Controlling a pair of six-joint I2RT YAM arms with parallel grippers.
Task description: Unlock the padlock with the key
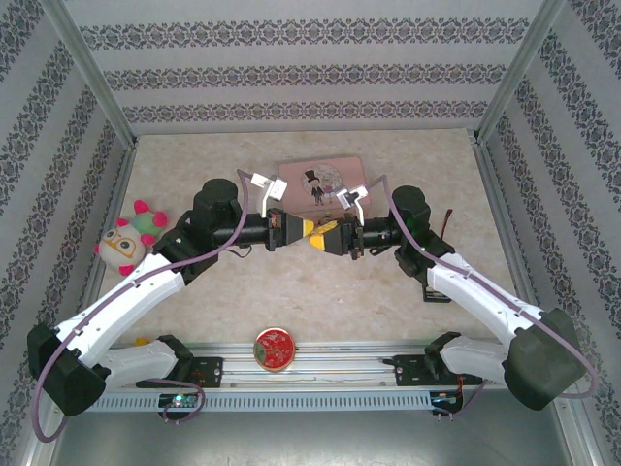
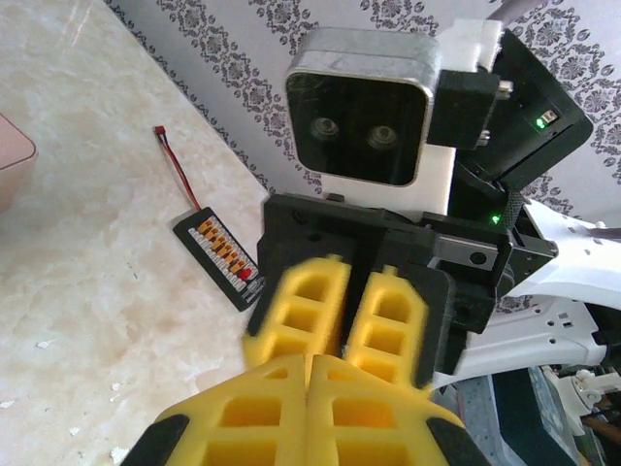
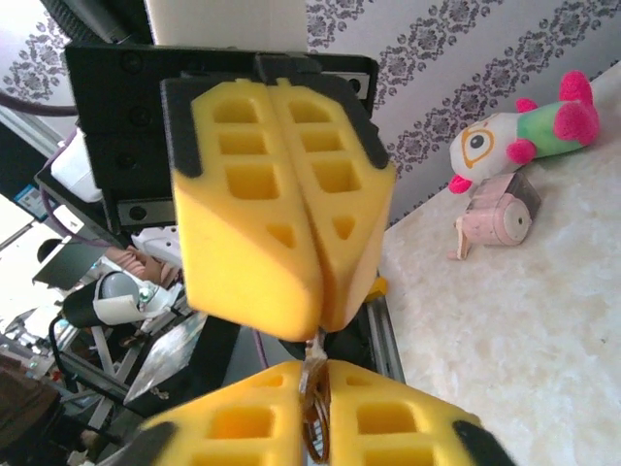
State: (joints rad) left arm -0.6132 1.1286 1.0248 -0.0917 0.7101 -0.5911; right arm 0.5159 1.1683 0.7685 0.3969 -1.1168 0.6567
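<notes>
Since the two grippers meet tip to tip in mid-air over the middle of the table (image 1: 388, 311), I judge this a handover. It wants slow, aligned motion: one side must hold firm before the other lets go, with no twisting. My left gripper (image 1: 310, 233) is pressed fully together. The right gripper (image 1: 324, 238) stands narrowly parted around a small brassy metal piece (image 3: 313, 413), whose thin tip reaches the left fingers' seam. Whether that piece is the padlock or the key I cannot tell. Both arms reach inward, forearms roughly level, wrists facing each other just before the pink tin box (image 1: 320, 183).
</notes>
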